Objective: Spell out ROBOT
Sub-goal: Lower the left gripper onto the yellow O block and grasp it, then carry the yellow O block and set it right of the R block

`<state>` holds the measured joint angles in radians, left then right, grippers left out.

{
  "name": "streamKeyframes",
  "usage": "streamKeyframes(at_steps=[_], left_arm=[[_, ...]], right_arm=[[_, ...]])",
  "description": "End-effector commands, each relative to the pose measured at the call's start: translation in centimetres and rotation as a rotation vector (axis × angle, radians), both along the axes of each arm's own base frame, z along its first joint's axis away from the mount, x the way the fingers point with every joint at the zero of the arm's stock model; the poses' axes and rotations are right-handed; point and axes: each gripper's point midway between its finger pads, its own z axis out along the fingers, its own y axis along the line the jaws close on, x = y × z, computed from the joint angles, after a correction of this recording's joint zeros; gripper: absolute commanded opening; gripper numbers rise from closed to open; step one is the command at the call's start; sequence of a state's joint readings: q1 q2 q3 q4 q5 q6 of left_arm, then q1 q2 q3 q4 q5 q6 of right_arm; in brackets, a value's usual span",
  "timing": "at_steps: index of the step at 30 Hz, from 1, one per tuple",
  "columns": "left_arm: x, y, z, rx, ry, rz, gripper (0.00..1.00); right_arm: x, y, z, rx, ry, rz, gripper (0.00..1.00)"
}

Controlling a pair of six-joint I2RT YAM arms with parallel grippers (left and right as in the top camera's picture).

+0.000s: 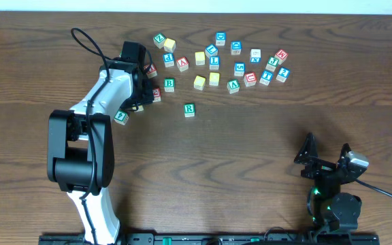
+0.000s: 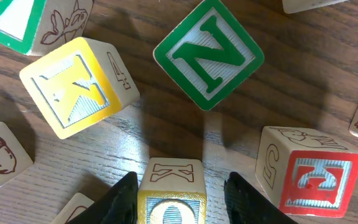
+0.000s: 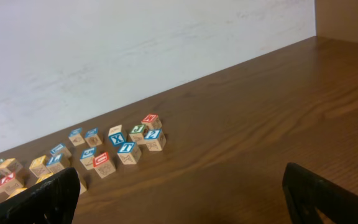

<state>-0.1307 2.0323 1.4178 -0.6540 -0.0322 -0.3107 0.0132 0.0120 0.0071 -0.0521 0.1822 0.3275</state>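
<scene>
In the left wrist view a yellow O block [image 2: 171, 202] with a K on its side stands on the table between my left gripper's [image 2: 181, 183] open fingers. The left finger is against it and the right finger has a small gap. In the overhead view the left gripper [image 1: 141, 92] is low over the left end of the block cluster and hides the O block. A green R block [image 1: 189, 109] sits alone nearer the front. My right gripper [image 1: 326, 158] is open and empty at the front right, also shown in the right wrist view [image 3: 188, 193].
A green N block [image 2: 208, 53], a yellow K block [image 2: 79, 84] and a red-faced block [image 2: 312, 177] crowd closely around the left gripper. Several more letter blocks [image 1: 237, 61] are scattered along the far side. A green B block [image 1: 169, 84] lies just right of the gripper.
</scene>
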Motion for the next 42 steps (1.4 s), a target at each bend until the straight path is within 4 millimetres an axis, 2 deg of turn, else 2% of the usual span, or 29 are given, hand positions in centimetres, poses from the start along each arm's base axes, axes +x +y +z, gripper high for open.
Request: streamKeyframes(at_steps=[1, 15, 20, 30, 34, 42], left_arm=[[-0.4, 0.3, -0.6, 0.008, 0.019, 0.010, 0.44], [-1.0, 0.4, -1.6, 0.011, 0.048, 0.010, 0.42], [-0.9, 0.4, -1.6, 0.011, 0.045, 0.010, 0.34], [-0.6, 0.4, -1.3, 0.009, 0.035, 0.009, 0.32], [-0.1, 0.2, 0.1, 0.005, -0.002, 0.008, 0.32], [1.0, -1.2, 6.9, -0.018, -0.157, -0.025, 0.31]], right_arm=[[0.0, -0.3, -0.1, -0.014, 0.005, -0.011, 0.99], [0.0, -0.3, -0.1, -0.014, 0.005, -0.011, 0.99], [0.0, -0.3, -0.1, -0.014, 0.005, -0.011, 0.99], [0.0, -0.3, -0.1, -0.014, 0.005, -0.011, 0.99], [0.0, -0.3, -0.1, -0.014, 0.005, -0.011, 0.99], [0.0, -0.3, -0.1, -0.014, 0.005, -0.011, 0.99]])
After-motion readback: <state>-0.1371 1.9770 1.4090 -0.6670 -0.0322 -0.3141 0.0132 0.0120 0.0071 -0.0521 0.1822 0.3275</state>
